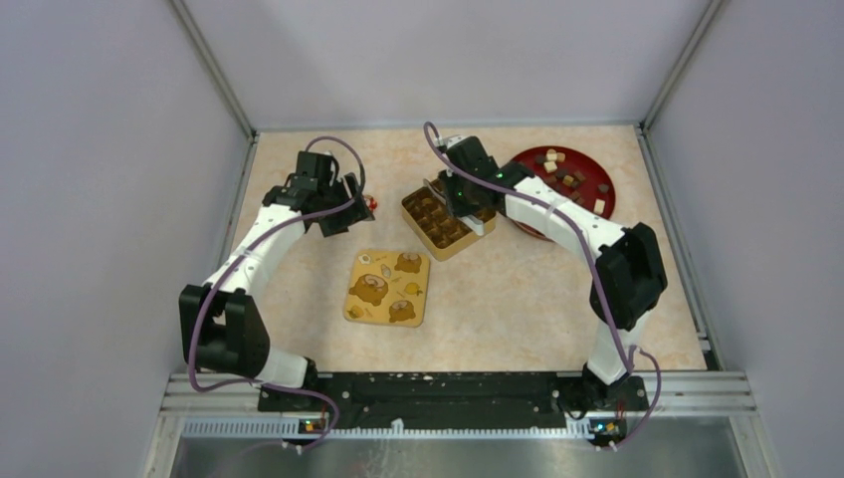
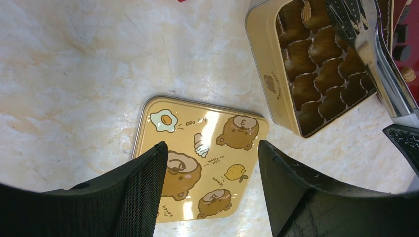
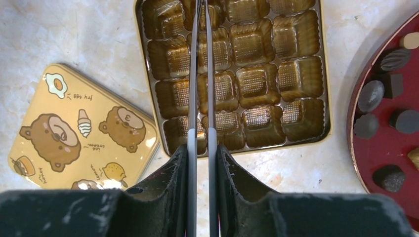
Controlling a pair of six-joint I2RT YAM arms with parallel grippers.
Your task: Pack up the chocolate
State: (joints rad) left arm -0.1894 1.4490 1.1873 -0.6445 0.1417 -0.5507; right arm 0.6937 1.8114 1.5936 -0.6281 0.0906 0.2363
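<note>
The chocolate (image 1: 563, 177) lies as small dark and pale lumps on a round red plate (image 1: 597, 204) at the back right; several dark pieces (image 3: 370, 96) show at the right edge of the right wrist view. My right gripper (image 3: 200, 148) is shut on metal tongs (image 3: 211, 74), whose two blades reach over the open yellow tin (image 3: 326, 98). The tin's gold cells look empty but for a small tan piece in one. The blade tips run out of that view, so I cannot tell whether they hold a piece. My left gripper (image 2: 210, 148) hangs open and empty above the square yellow lid (image 2: 197, 148).
The lid (image 1: 388, 287) lies flat in front of the tin (image 1: 438, 227), printed side up. A small red-and-white sweet (image 1: 371, 202) sits by my left gripper (image 1: 338, 214). Grey walls enclose the table on three sides.
</note>
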